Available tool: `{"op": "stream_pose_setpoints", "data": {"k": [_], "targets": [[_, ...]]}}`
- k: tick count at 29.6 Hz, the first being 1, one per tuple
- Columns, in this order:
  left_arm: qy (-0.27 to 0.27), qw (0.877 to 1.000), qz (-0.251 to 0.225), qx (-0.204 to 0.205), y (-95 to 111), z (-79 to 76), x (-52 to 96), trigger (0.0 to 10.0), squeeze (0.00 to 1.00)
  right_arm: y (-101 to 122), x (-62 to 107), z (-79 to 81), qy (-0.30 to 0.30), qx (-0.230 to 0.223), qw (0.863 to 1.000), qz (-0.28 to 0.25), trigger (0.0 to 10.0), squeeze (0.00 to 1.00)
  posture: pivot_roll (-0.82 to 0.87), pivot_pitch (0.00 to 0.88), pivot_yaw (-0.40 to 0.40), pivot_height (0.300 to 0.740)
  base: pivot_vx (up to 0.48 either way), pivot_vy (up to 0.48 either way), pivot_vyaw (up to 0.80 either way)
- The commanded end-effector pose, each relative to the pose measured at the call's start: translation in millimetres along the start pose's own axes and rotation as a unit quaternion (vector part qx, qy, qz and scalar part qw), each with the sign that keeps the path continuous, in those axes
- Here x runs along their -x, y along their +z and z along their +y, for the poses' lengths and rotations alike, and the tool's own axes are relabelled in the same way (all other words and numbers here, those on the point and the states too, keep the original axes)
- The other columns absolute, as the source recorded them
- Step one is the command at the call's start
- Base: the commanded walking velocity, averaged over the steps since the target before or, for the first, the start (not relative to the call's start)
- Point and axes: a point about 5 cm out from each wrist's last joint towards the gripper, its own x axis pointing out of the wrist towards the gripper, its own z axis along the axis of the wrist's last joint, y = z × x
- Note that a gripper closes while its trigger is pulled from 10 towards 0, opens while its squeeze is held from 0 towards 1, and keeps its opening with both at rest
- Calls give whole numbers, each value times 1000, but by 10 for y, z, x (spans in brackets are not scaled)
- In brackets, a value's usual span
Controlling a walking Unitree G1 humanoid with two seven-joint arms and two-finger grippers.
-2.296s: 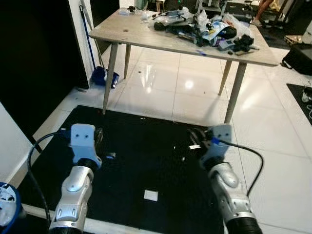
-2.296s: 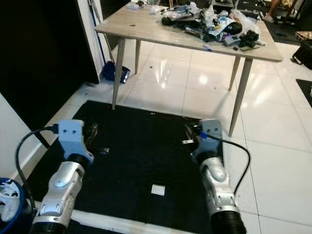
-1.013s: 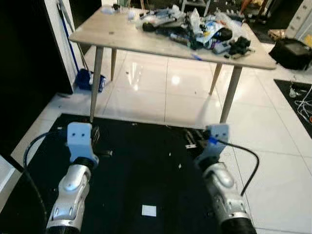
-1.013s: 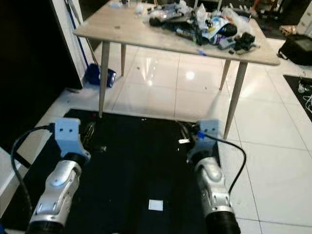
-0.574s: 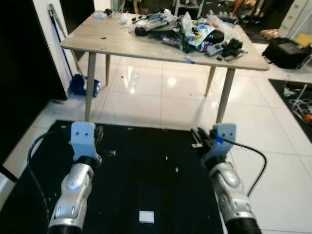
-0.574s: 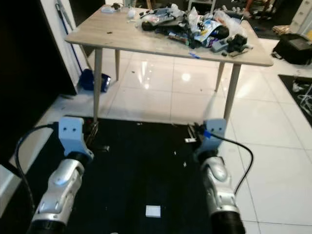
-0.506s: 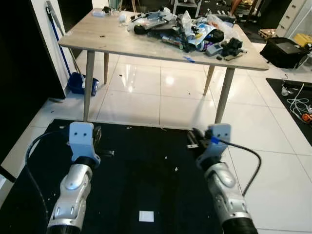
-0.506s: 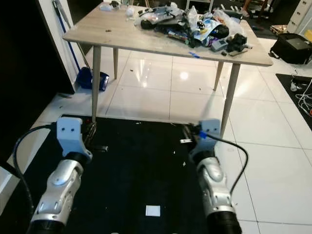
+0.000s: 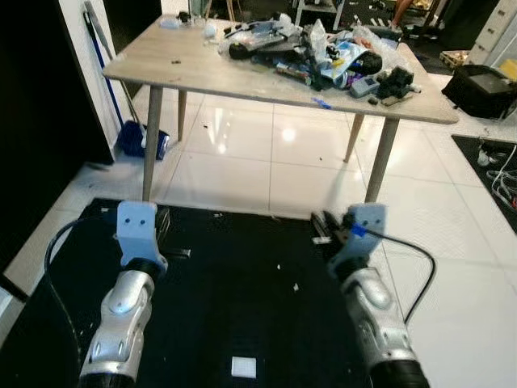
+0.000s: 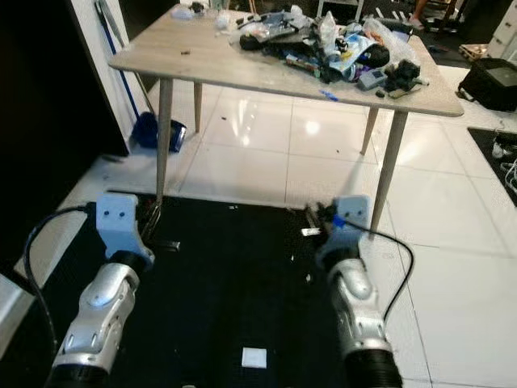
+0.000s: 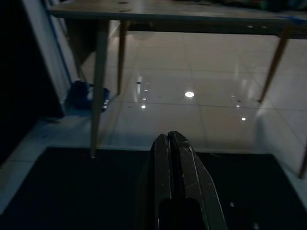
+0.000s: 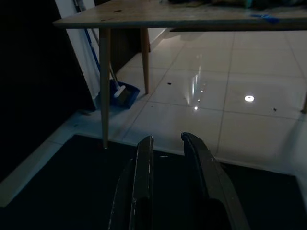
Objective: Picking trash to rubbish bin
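My left end effector [image 11: 173,137] is out in front of me, its two black fingers pressed flat together with no gap, nothing between them, hanging above the black mat [image 9: 234,291]. My right end effector [image 12: 169,141] is alongside it, fingers a narrow gap apart, also carrying nothing, over the far right part of the same mat.

Down between my two arms, close to me, there's a small white square scrap [image 9: 243,366] lying flat on the mat, well short of both end effectors. It's roughly square, so I can't call a long axis; its edges sit about square to the mat's near edge. A few tiny pale specks [image 9: 279,266] dot the mat further out.

Beyond the mat the floor [image 9: 266,158] is glossy white tile, throwing back bright spots of light. Straight ahead stands a pale wooden table [image 10: 202,56] on slanted legs, and its right half is heaped with clutter [image 9: 323,52]: bags, wrappers, dark gadgets, all jumbled and touching. A bit of blue tape [image 10: 331,94] lies near its front edge.

Off to my left, a blue dustpan and broom [image 9: 137,141] lean by a white wall edge next to a dark opening. Far right, a black bag [image 9: 485,89] sits on the floor, with cables [image 9: 497,166] near it.
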Motion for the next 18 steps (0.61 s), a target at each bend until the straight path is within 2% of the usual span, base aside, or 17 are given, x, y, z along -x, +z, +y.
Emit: {"op": "stream_pose_setpoints", "data": {"k": [1, 18], "targets": [[-5, 1000, 11, -3, -50, -19, 19, 10000, 0, -52, 44, -64, -8, 3, 1000, 13, 10000, 0, 7, 114, -33, 740, 262, 0, -563], [-10, 1000, 12, -4, -60, -35, 13, 10000, 0, -42, 46, -74, -7, 8, 1000, 10, 10000, 0, 1, 103, -34, 740, 266, 0, 0]]}}
